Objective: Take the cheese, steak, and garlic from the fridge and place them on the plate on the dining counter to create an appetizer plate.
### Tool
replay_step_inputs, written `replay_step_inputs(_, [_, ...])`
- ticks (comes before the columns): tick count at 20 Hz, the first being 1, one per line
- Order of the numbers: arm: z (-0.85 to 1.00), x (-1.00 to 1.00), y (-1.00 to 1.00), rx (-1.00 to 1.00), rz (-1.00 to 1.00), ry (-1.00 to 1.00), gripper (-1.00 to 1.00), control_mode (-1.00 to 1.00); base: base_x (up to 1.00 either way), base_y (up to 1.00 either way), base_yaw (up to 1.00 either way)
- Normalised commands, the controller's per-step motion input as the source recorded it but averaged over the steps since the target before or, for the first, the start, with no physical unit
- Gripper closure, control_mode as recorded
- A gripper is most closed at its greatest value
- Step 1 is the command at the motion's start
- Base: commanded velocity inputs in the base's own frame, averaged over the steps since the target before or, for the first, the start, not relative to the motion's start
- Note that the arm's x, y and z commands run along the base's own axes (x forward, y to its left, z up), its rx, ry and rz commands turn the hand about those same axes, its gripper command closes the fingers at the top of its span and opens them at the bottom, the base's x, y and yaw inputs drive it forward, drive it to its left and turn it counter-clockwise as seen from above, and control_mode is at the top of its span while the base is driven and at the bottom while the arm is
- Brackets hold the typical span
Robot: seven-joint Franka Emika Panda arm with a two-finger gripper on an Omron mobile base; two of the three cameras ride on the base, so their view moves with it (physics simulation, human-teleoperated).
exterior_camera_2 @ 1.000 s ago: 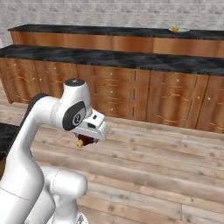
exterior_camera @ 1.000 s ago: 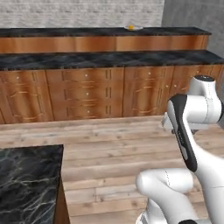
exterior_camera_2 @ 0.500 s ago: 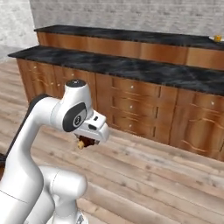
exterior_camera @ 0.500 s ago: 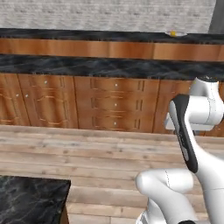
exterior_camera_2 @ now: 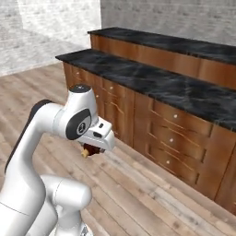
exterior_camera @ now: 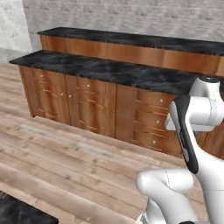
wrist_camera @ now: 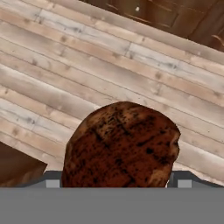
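Note:
My gripper [exterior_camera_2: 92, 150] hangs under the white hand, over the wood floor in front of the cabinets, shut on the steak [exterior_camera_2: 93, 149]. The hand view shows the steak [wrist_camera: 120, 146] as a dark reddish-brown rounded lump held in the gripper [wrist_camera: 116, 183], with the floor planks below it. The dining counter [exterior_camera: 131, 39] [exterior_camera_2: 175, 42] runs along the back as a long black marble top over brown wood panels, seen at an angle with its left end in sight. The plate, cheese, garlic and fridge are out of view.
A lower black marble counter [exterior_camera: 109, 70] over wooden drawer cabinets [exterior_camera_2: 170, 138] stands in front of the raised top. Open wood floor [exterior_camera: 65, 162] lies between me and the cabinets. A dark island corner [exterior_camera: 19, 214] sits at the lower left. A grey brick wall [exterior_camera: 131, 15] stands behind.
The whole scene has slid right and turned in both base views, so the base has moved; the counter's left end now shows. The steak stays in the gripper.

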Motion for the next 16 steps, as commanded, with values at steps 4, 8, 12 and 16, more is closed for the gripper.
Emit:
replay_step_inputs(4, [0.0, 0.0, 0.0, 0.0, 0.0, 0.0, 1.0, 1.0, 1.0, -0.22, 0.58])
replay_step_inputs(8, [0.0, 0.0, 0.0, 0.0, 0.0, 0.0, 1.0, 1.0, 1.0, -0.19, 0.6])
replay_step_inputs(12, [0.0, 0.0, 0.0, 0.0, 0.0, 0.0, 1.0, 1.0, 1.0, -0.13, 0.56])
replay_step_inputs(16, [0.0, 0.0, 0.0, 0.0, 0.0, 0.0, 1.0, 1.0, 1.0, -0.03, 0.46])
